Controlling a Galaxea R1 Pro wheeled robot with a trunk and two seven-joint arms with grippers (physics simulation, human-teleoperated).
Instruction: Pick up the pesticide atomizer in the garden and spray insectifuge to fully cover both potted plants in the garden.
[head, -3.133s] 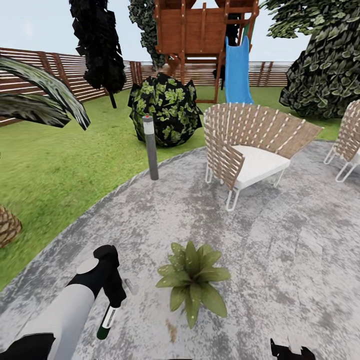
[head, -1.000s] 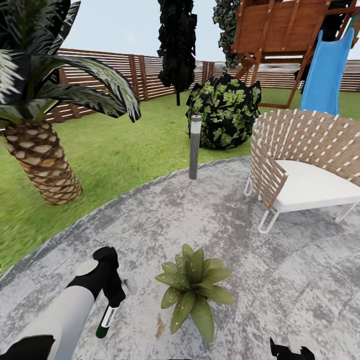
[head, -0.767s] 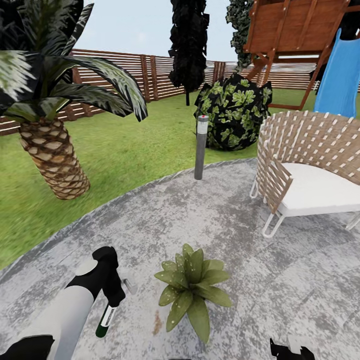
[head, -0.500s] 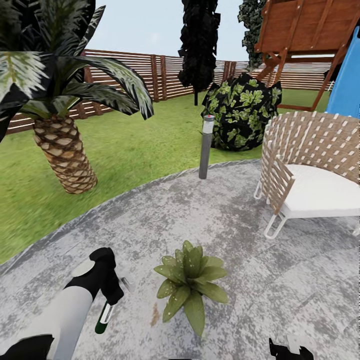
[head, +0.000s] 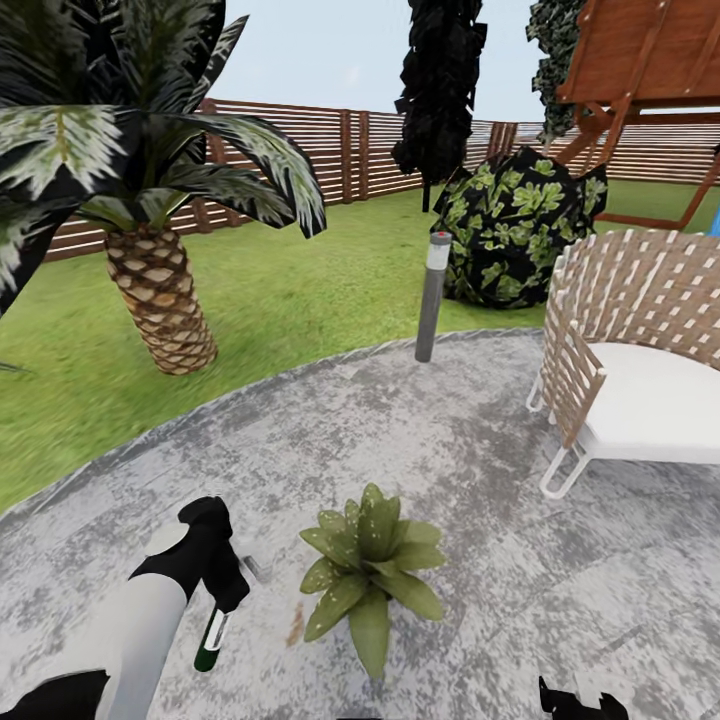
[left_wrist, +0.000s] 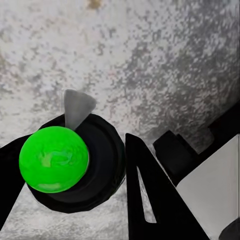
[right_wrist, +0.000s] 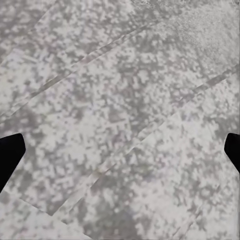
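My left gripper (head: 222, 592) is shut on the pesticide atomizer (head: 209, 640), a slim dark green bottle with a white band that hangs base-down over the grey stone patio (head: 450, 450). In the left wrist view the atomizer (left_wrist: 54, 159) shows as a bright green round end in a dark ring, held between black fingers (left_wrist: 145, 200). A potted plant (head: 368, 570), a low rosette of pointed green leaves, stands just right of that gripper. My right gripper (head: 575, 698) is low at the picture's edge; it stands open (right_wrist: 120, 152) over bare stone. Insectifuge mist shows as a short grey cone at the atomizer.
A palm (head: 160, 290) grows on the lawn (head: 300, 290) at the left. A grey bollard lamp (head: 432, 297) stands at the patio's far edge, a dark leafy bush (head: 510, 240) behind it. A wicker chair (head: 640, 350) is at the right. A slatted fence (head: 350, 155) closes the back.
The head view has swung left: palm, lamp, bush and chair all slid right in the picture. The left arm with the atomizer and the plant beside it keep their places.
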